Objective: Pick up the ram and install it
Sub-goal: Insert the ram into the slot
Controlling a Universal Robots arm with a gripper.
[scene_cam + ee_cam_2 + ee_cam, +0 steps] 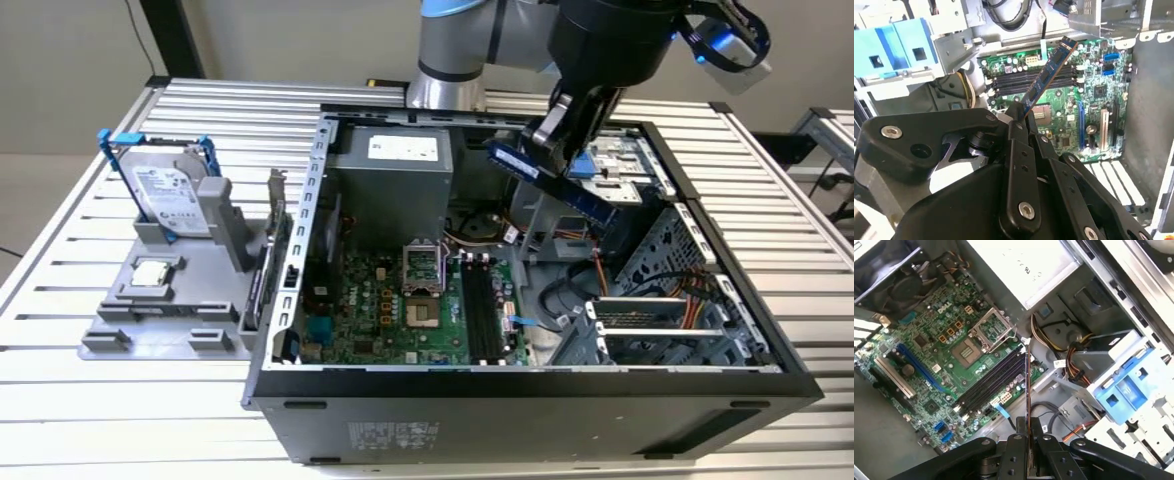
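Hand [1020,120] pinching ram [1048,74] near its middle; stick tilted, held high over motherboard [387,310] inside open computer case [534,400], well apart from motherboard's black slots [996,377].

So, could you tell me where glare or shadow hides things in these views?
First wrist view: the power supply glares near white, the fan sits in shadow. Second wrist view: the ram is well lit, the jaws gripping it near black. Exterior view: even light on the motherboard.
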